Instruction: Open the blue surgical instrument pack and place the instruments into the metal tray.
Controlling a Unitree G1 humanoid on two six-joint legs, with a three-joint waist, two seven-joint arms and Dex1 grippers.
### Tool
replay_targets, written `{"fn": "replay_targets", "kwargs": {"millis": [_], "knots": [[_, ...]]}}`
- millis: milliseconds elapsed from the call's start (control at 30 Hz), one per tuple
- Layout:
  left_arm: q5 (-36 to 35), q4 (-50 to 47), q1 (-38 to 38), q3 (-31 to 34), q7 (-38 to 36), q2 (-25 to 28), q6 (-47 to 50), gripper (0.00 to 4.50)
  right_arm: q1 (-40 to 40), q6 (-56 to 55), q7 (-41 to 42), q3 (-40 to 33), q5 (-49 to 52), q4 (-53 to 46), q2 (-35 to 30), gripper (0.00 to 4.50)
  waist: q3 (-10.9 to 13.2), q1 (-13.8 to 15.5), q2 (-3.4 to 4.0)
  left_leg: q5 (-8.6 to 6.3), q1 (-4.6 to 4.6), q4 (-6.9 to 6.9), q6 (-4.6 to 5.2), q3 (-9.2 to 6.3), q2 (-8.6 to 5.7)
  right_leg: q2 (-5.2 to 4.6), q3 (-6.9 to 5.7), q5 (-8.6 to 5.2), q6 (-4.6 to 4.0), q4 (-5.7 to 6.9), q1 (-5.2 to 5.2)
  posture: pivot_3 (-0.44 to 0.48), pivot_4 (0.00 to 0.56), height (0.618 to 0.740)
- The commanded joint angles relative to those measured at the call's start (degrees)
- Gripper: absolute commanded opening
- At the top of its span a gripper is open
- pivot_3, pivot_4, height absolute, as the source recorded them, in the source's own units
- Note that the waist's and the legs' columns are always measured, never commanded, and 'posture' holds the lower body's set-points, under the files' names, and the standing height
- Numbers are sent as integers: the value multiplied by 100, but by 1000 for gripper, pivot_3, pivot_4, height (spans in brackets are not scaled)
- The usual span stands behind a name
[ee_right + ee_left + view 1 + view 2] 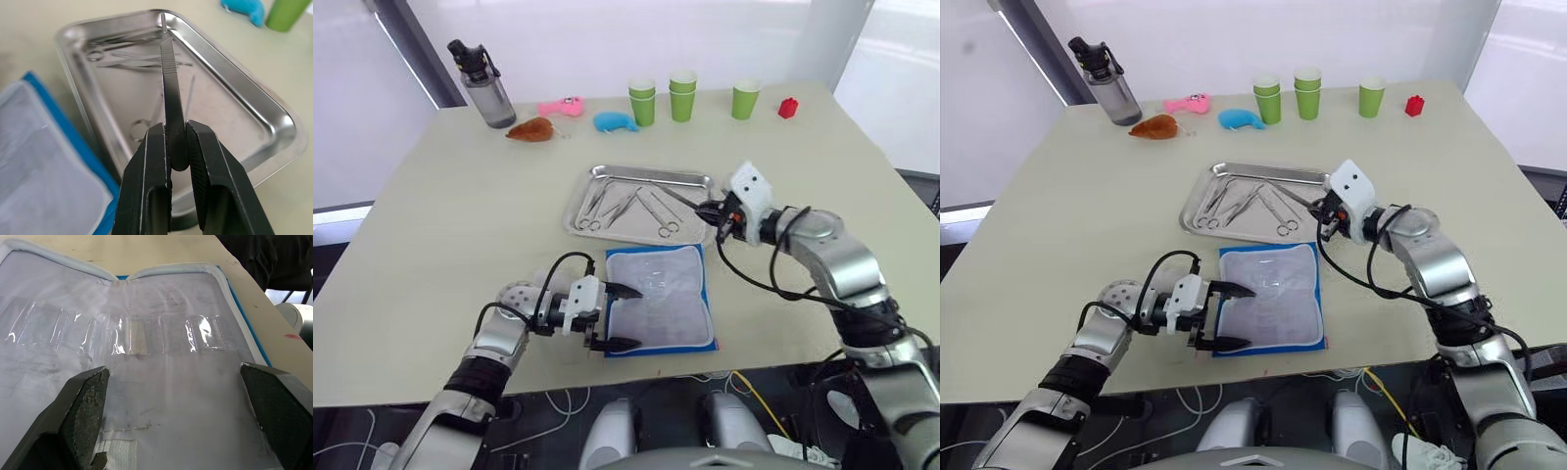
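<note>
Dark instrument [168, 83] clamped in right gripper [176, 147], over metal tray [274, 117]

Blue pack [660, 300] lies opened flat between left gripper [613, 317] fingers; instruments [628, 208] in tray [651, 177]; one dark instrument [169, 73] is pinched by right gripper [177, 147].

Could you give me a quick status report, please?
Right gripper shut on dark instrument over metal tray. Left gripper open over opened pack. Nothing obstructing.
</note>
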Motion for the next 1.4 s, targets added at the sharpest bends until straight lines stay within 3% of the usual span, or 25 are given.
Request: {"fn": "replay_targets", "kwargs": {"millis": [33, 333, 467, 1000, 1067, 1100, 1133, 1200, 1300, 1333, 1400], "knots": [[759, 806, 372, -318, 320, 160, 322, 4500, -516, 169, -574, -108, -199, 673, 390, 13, -3, -3, 4, 0, 1, 0, 0, 0, 0, 0, 0, 0, 0, 0, 0, 0, 150, 734], [751, 731, 416, -306, 352, 164, 362, 4500, -1474, 115, -1203, -133, -579, 2656, 981, 13, -16, -35, 27, 5, 2, 0, 9, 2, -2, 3, 6, 0, -1, 2, 1, 0, 150, 734], [749, 702, 424, -309, 376, 144, 378, 4500, -1561, -160, -1032, -166, -602, 3317, 907, 13, -15, -34, 26, 8, 2, 0, 15, 4, -2, 4, 8, 1, -1, 4, 2, 0, 150, 734], [733, 563, 495, -285, 390, 205, 428, 4500, -2199, -264, -1237, -349, -679, 4329, 1456, 13, -16, -52, 31, 9, -2, 0, 16, 1, -2, 11, 18, 1, -1, 5, 7, 0, 150, 734], [724, 544, 503, -284, 389, 209, 446, 4500, -2248, -345, -1213, -332, -734, 4433, 1445, 1095, -15, -54, 31, 9, -1, 0, 16, 1, -3, 12, 17, 2, -1, 5, 6, 0, 150, 734], [722, 546, 507, -280, 388, 218, 445, 4500, -2258, -376, -1219, -347, -743, 4464, 1449, 1252, -15, -53, 30, 9, -1, 0, 16, 1, -3, 12, 17, 2, -1, 5, 6, 0, 150, 734], [719, 543, 516, -274, 389, 229, 447, 4500, -2262, -401, -1212, -353, -749, 4461, 1450, 1927, -15, -53, 31, 9, -1, -1, 16, 1, -2, 12, 17, 1, -2, 5, 6, 0, 150, 734], [719, 535, 529, -266, 395, 242, 449, 4500, -2266, -450, -1210, -371, -755, 4422, 1449, 2638, -15, -53, 31, 9, -1, -1, 16, 1, -2, 12, 17, 1, -2, 5, 6, 0, 150, 734], [712, 504, 553, -262, 400, 253, 465, 4500, -2276, -468, -1201, -420, -730, 4247, 1412, 4150, -14, -51, 29, 9, -4, -2, 16, 2, -2, 12, 18, 1, -2, 5, 4, 0, 150, 734], [708, 497, 559, -261, 399, 256, 469, 4500, -2275, -451, -1180, -430, -716, 4170, 1390, 4401, -14, -52, 28, 9, -5, -2, 16, 2, -2, 11, 18, 1, -2, 5, 3, 0, 150, 734], [703, 488, 564, -262, 400, 257, 477, 4500, -2265, -416, -1132, -449, -687, 3949, 1327, 4401, -12, -53, 28, 9, -5, -2, 16, 3, -2, 11, 20, 1, -2, 5, 3, 0, 150, 734]]}}
